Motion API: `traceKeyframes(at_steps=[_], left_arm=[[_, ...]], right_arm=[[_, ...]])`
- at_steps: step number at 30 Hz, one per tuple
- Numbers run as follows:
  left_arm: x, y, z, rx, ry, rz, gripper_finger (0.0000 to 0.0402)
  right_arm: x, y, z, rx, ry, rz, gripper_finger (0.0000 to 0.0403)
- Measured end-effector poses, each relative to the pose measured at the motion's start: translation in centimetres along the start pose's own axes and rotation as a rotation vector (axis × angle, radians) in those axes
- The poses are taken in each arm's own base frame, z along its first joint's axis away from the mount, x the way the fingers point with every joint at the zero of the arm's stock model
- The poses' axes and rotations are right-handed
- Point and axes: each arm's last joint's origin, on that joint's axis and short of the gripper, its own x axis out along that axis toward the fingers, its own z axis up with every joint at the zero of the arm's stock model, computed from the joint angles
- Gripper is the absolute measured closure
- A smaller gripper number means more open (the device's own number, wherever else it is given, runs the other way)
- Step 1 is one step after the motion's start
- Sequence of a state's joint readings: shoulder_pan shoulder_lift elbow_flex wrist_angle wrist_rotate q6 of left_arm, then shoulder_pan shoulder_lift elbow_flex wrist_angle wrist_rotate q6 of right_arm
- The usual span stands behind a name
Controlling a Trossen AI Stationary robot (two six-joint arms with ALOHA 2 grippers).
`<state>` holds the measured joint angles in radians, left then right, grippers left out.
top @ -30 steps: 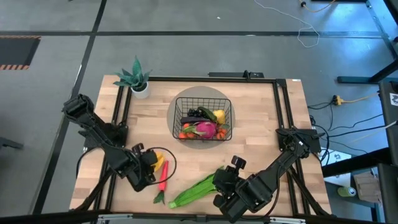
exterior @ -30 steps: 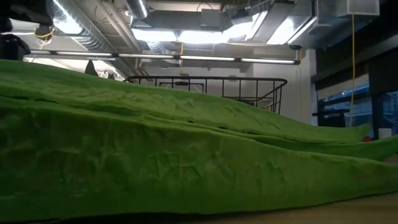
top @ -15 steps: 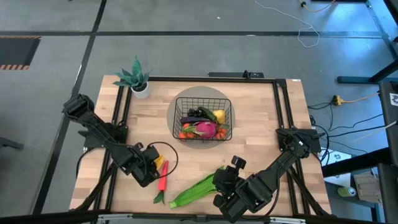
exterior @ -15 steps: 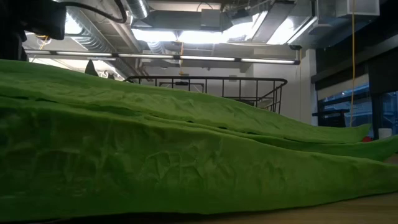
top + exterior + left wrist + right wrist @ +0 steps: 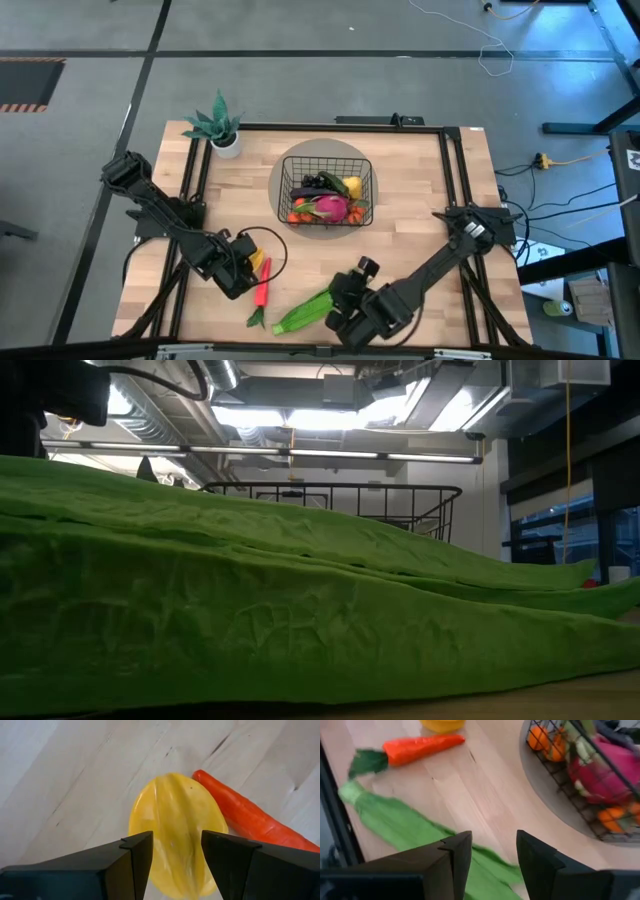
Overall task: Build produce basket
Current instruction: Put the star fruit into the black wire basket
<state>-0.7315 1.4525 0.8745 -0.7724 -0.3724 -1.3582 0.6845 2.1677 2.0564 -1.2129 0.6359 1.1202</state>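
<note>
The black wire basket [image 5: 325,195] stands mid-table on a grey round mat, holding the pink dragon fruit, dark grapes, a yellow fruit and orange tomatoes. The long green leafy bundle [image 5: 308,311] lies flat near the near edge and fills the low view [image 5: 300,620]. A ridged yellow fruit [image 5: 175,825] lies on the wood beside an orange carrot [image 5: 245,815]. My left gripper [image 5: 175,855] is open, one finger on either side above the yellow fruit. My right gripper [image 5: 492,850] is open over the bundle's leafy end [image 5: 420,835].
A small white pot with a teal plant [image 5: 222,130] stands at the far left corner. Black frame rails [image 5: 195,180] run along the table's left, right and far sides. Bare wood lies between the basket and the bundle [image 5: 400,250]. The basket's rim [image 5: 330,490] shows behind the bundle.
My right gripper has moved toward the table's left along the near edge, farther over the green bundle. My left gripper has stayed almost in place, over the yellow fruit. The produce has stayed in place.
</note>
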Motion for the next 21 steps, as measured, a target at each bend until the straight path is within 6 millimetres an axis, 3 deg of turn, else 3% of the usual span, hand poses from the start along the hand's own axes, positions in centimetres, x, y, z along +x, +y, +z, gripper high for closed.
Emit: traceKeyframes(at_steps=[7, 16, 21], left_arm=[[0.0, -0.1, -0.1, 0.003, 0.025, -0.009, 0.0243], [0.0, -0.1, -0.1, 0.081, 0.024, -0.012, 0.0243], [0.1, 0.0, 0.1, -0.05, 0.025, -0.007, 0.0243]], right_arm=[[2.3, 0.0, -0.9, 0.015, -0.001, -0.005, 0.0258], [2.4, 0.1, -1.0, 0.017, -0.004, 0.002, 0.0258], [2.3, 0.3, -1.0, 0.024, -0.006, 0.014, 0.0258]])
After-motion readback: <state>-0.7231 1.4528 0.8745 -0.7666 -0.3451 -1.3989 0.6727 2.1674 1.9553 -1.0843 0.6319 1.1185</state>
